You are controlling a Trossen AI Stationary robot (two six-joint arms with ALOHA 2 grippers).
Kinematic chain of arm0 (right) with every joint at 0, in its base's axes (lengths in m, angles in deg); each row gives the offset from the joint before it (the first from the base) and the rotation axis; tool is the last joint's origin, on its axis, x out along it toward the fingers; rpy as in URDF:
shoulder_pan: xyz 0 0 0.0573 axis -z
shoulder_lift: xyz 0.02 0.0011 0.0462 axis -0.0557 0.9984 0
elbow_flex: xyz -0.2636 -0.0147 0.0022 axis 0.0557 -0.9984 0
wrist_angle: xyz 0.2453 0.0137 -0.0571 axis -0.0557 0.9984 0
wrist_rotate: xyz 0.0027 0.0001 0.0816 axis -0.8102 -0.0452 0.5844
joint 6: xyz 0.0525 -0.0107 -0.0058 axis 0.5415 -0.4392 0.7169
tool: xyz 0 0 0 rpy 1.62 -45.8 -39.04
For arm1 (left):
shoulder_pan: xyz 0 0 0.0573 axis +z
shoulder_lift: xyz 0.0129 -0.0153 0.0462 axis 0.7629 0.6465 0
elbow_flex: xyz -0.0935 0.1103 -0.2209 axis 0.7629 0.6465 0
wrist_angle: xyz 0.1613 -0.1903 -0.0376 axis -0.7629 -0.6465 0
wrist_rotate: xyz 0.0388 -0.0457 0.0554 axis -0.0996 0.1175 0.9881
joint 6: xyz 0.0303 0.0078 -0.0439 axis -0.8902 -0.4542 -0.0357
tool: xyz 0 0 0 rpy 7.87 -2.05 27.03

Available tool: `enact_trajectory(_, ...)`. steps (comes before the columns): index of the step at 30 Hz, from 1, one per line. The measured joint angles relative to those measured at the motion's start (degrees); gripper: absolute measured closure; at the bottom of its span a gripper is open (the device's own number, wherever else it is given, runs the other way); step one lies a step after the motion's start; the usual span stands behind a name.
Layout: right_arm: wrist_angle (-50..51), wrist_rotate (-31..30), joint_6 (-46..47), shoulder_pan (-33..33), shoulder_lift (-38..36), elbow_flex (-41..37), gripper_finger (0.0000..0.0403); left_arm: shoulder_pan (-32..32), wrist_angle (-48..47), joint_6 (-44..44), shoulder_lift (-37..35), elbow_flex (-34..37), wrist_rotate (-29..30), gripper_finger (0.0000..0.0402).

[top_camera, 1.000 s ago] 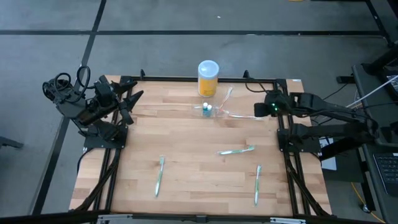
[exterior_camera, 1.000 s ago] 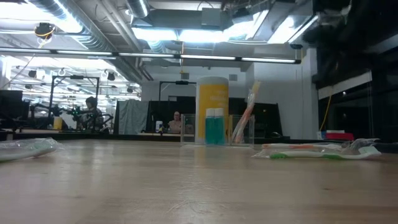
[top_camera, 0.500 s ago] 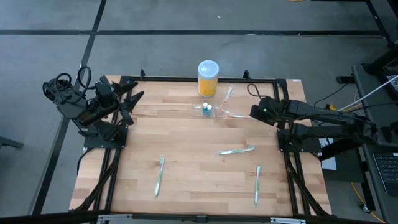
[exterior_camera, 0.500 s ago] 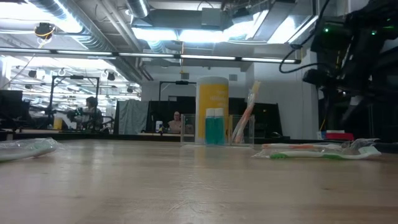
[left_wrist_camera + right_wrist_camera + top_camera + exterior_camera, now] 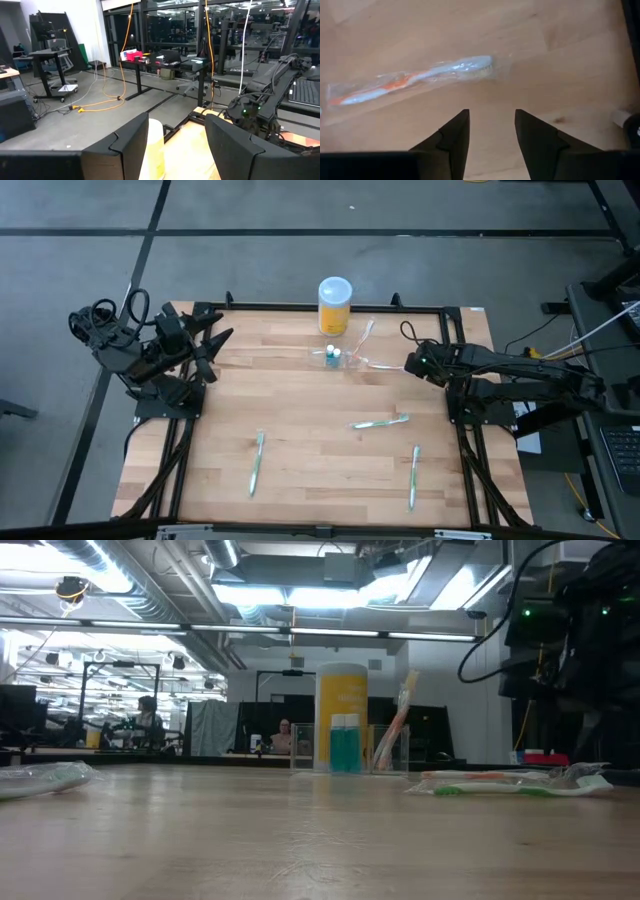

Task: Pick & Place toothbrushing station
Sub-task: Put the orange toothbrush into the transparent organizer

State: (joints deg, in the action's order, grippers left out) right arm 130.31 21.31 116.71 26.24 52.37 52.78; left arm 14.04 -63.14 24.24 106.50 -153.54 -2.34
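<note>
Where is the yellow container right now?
From above, the yellow container stands at the table's far edge, near the middle, just behind the clear holder.

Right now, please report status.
Right gripper open above wrapped toothbrush. Left gripper open, parked at table edge. Clear holder untouched. Nothing blocking.

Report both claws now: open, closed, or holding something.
Left claw: open, empty, parked at the table's left edge.
Right claw: open, empty, above a wrapped toothbrush.
</note>
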Motion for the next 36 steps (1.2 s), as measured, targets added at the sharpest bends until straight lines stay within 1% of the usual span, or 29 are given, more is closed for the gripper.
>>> enact_trajectory(2,-0.8,-0.4,1.0,0.2,0.0,-0.8,0.0245,0.0,0.0,0.0,0.0,0.0,0.0,0.0207)
enact_trajectory(8,-3.7,-3.9,1.3,2.1,0.0,-2.0,0.0245,0.0,0.0,0.0,0.0,0.0,-0.7,0.0207)
enact_trajectory(11,-7.2,-3.6,2.1,3.1,0.2,-3.6,0.0245,0.0,0.0,0.0,0.0,0.0,-0.7,0.0207)
enact_trajectory(15,-8.9,-3.2,2.8,3.2,0.9,-5.0,0.0245,0.0,0.5,0.0,0.0,0.0,-0.6,0.0207)
enact_trajectory(22,-9.8,-7.7,4.1,3.3,1.3,-5.0,0.0249,0.0,0.5,0.0,-0.1,0.0,-0.6,0.0207)
enact_trajectory(25,-9.8,-7.7,4.1,3.2,2.2,-5.0,0.0269,0.0,0.8,0.0,-0.1,0.0,-0.6,0.0207)
enact_trajectory(36,-15.8,-7.5,2.3,3.2,6.5,-5.0,0.0388,0.0,0.9,0.0,-0.1,0.0,-0.6,0.0207)
